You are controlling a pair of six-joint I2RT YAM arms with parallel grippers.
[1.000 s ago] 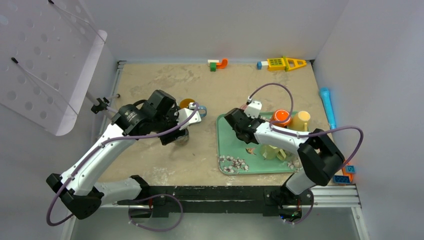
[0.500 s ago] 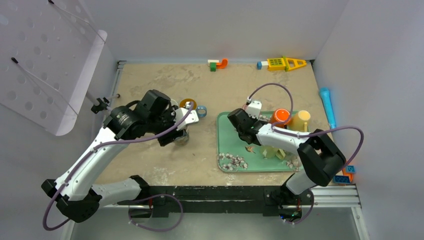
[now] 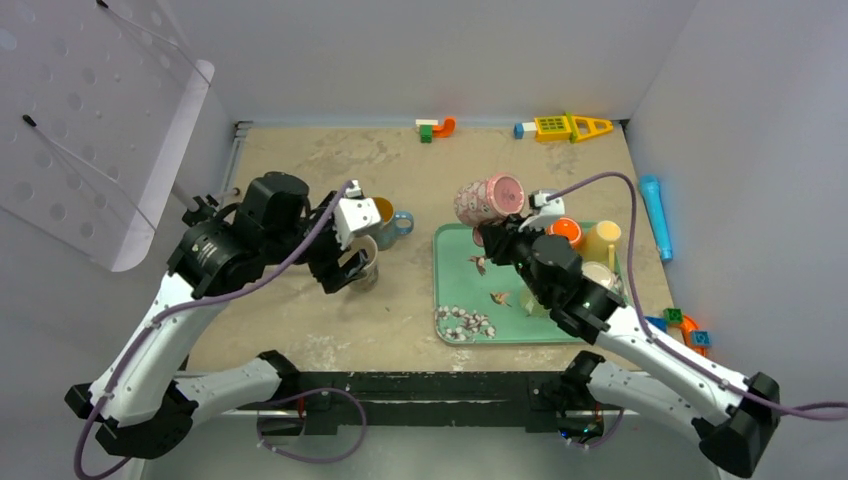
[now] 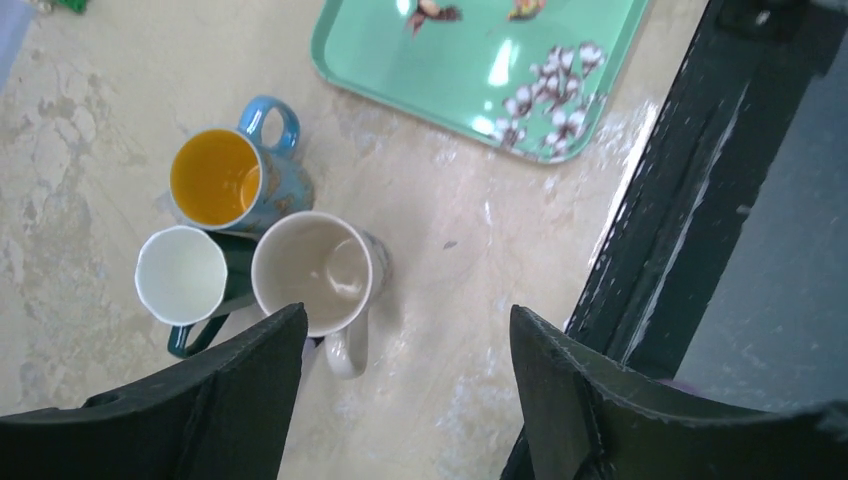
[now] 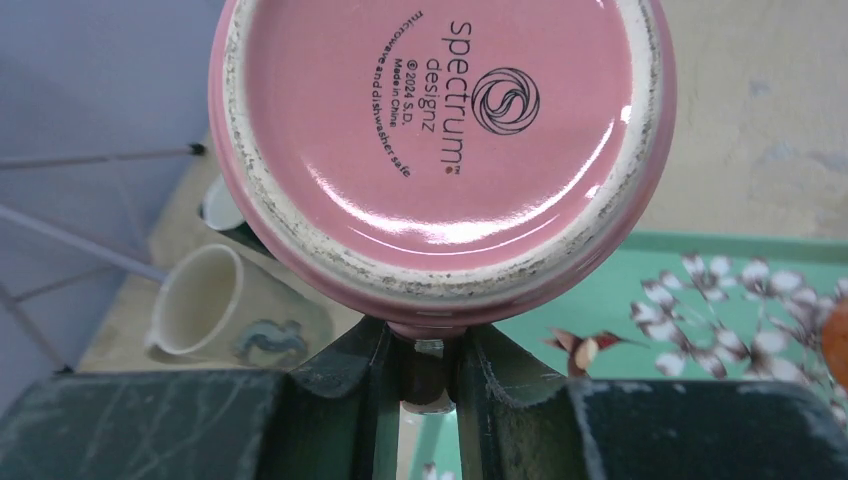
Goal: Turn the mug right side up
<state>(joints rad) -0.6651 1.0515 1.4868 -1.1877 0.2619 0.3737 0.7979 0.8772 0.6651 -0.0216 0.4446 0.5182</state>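
The pink mug (image 3: 485, 200) hangs in the air over the far left corner of the green tray (image 3: 470, 290), clear of its surface. The right jaws are pinched narrow on what looks like the mug's handle. I judge that this slim hold is chosen over a grip across the wall because it leaves the body free to swing as the wrist rolls.

The mug is neither inverted nor upright. Its long axis lies tilted, close to level, with the stamped base (image 5: 440, 130) facing the right wrist camera and the mouth pointing away, out to the left of the tray.

On the counter (image 3: 320, 160) left of the tray stand 3 upright mugs in a touching cluster: a blue one (image 4: 235, 185), a green one (image 4: 185, 275) and a cream one (image 4: 320, 270). The left jaws stand wide above them, holding nothing, probably getting ready to take hold of the pink mug.
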